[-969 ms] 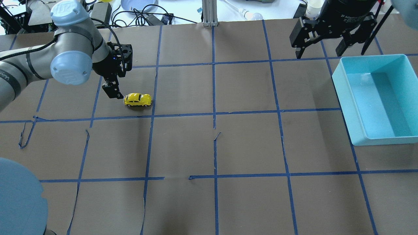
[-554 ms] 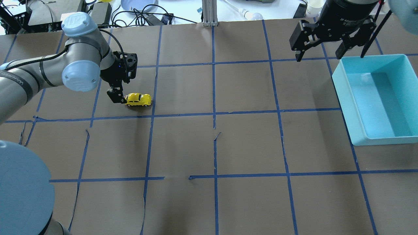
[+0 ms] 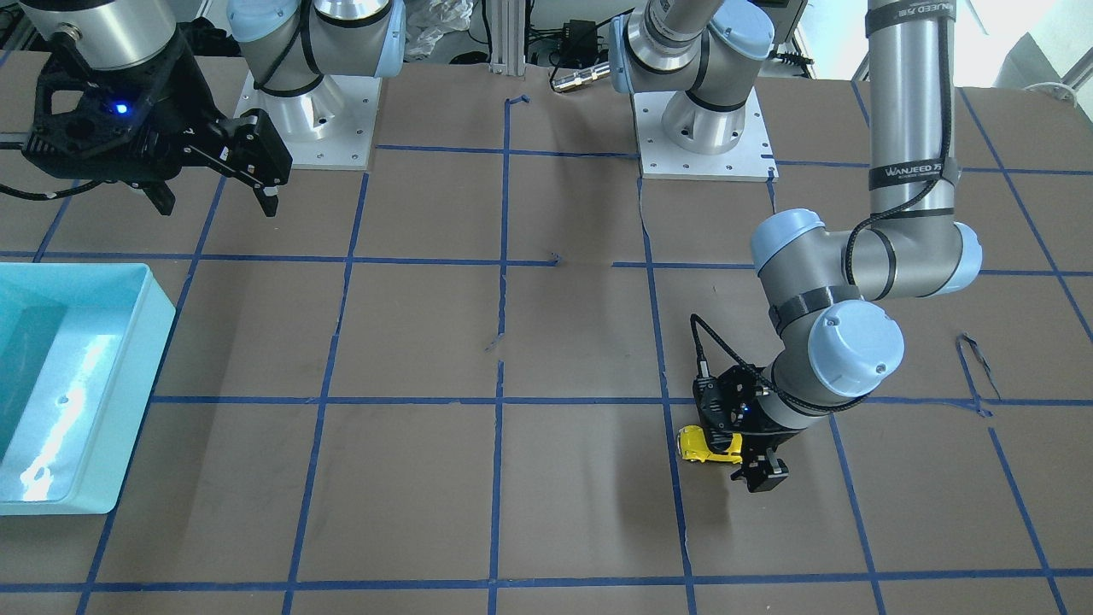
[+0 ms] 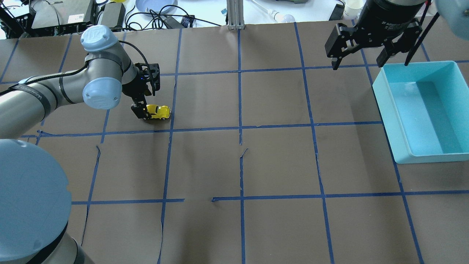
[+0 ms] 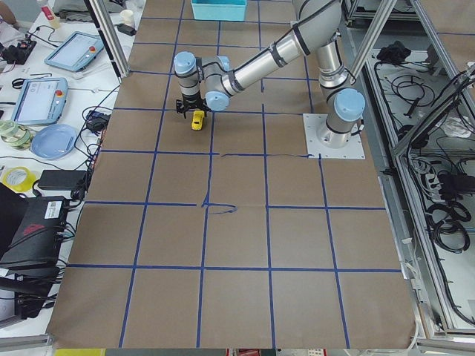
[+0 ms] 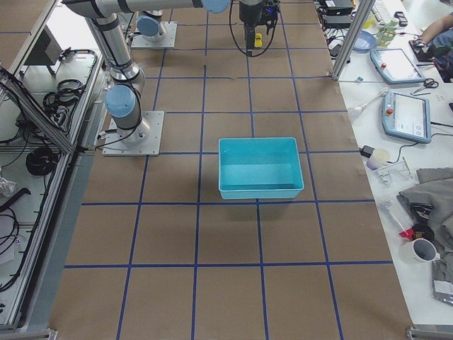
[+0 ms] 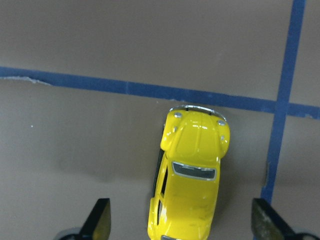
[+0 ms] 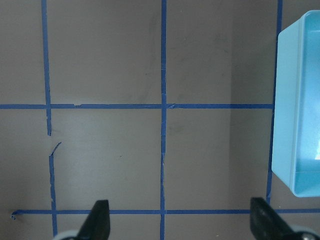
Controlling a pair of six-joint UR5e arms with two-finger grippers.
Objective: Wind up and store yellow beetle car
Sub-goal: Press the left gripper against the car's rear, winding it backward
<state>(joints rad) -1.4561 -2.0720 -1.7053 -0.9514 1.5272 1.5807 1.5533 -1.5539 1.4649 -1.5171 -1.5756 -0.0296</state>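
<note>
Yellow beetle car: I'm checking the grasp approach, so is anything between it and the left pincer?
Nothing visible. The yellow beetle car sits on the bare table between the fingers of the open left pincer.

- The car (image 4: 159,112) is glossy bright yellow and rounded, with dark windows and a silver bumper (its tail end is hidden).
- It stands upright on its wheels on the brown table (image 4: 278,161), its nose just beside a blue tape line (image 7: 125,88).

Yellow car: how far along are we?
Nothing looks finished. The car sits on the table, straddled by the open left gripper, not yet gripped. Winding and storing remain: the blue bin is empty, and the right gripper hangs open near it.
</note>
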